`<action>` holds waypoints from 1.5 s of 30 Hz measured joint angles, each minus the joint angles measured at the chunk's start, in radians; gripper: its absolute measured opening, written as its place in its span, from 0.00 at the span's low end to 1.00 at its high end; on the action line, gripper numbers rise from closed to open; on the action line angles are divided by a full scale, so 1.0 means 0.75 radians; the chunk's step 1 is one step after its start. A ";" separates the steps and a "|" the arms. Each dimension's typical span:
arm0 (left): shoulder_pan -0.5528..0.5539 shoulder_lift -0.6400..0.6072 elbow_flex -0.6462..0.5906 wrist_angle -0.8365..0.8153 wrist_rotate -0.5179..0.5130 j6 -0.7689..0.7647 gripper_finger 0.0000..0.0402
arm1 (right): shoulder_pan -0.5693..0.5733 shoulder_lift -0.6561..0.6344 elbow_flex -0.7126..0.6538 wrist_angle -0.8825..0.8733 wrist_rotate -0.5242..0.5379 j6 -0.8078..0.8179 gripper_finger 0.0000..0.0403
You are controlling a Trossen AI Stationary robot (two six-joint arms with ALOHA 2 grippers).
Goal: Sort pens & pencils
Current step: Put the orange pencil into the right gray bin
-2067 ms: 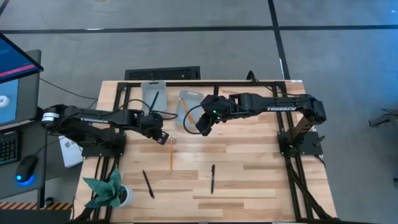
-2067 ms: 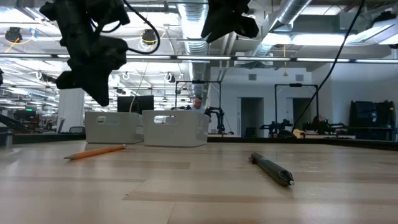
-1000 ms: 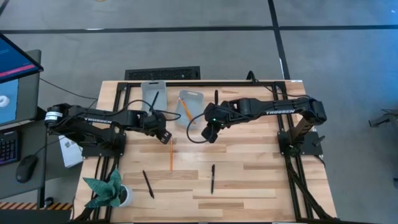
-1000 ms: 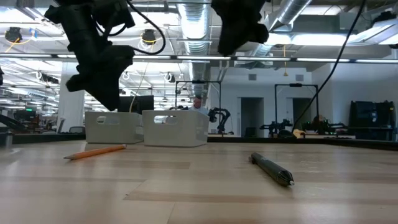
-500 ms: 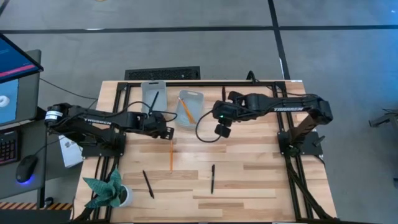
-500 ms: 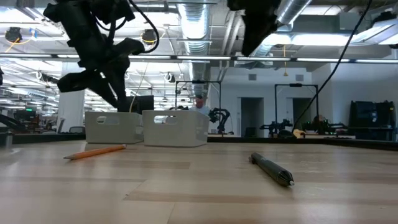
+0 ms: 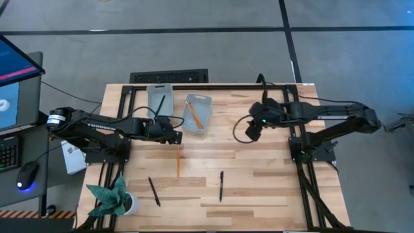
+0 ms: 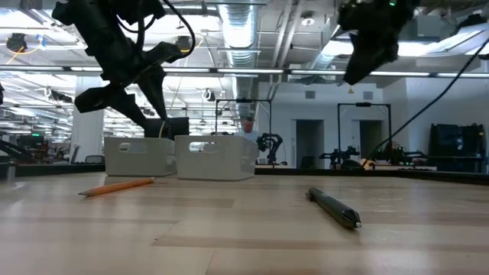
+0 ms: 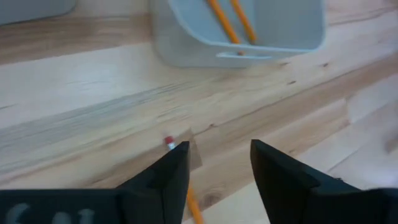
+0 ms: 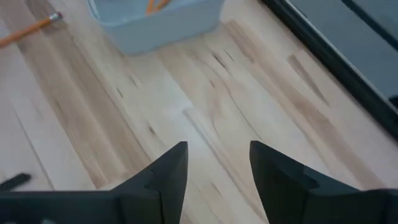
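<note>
Three pencils (image 7: 178,162), two in the bin (image 7: 196,114); three pens (image 7: 220,186)

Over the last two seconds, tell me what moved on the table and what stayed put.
The right gripper drew back from beside the pencil bin toward its own base, open and empty. The left gripper crept slightly toward the loose pencil and hangs open above its eraser end. Nothing was picked up or dropped. The pencil, two pens on the table and both bins kept their places.
</note>
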 joint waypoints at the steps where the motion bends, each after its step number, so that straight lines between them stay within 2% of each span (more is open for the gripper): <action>1: 0.000 0.000 0.000 0.019 0.000 0.000 0.40 | 0.000 -0.025 -0.026 0.009 0.000 0.011 0.49; 7: -0.039 0.000 0.000 0.068 -0.044 -0.028 0.44 | 0.000 -0.084 -0.109 0.098 0.000 0.041 0.48; 12: -0.103 0.038 -0.001 0.064 -0.042 -0.111 0.44 | 0.000 -0.061 -0.132 0.122 0.000 0.040 0.48; 18: -0.174 0.164 0.038 0.006 -0.006 -0.220 0.44 | 0.000 0.011 -0.129 0.176 0.000 0.030 0.48; 27: -0.202 0.466 0.287 -0.343 0.087 -0.351 0.44 | 0.001 0.106 -0.125 0.214 0.000 0.030 0.48; 33: -0.202 0.632 0.379 -0.380 0.169 -0.352 0.44 | 0.001 0.085 -0.132 0.195 -0.001 0.029 0.47; 38: -0.202 0.703 0.393 -0.377 0.179 -0.392 0.44 | 0.002 0.078 -0.131 0.201 -0.003 0.028 0.47; 45: -0.201 0.704 0.393 -0.360 0.200 -0.383 0.44 | 0.003 0.078 -0.131 0.171 -0.005 0.027 0.47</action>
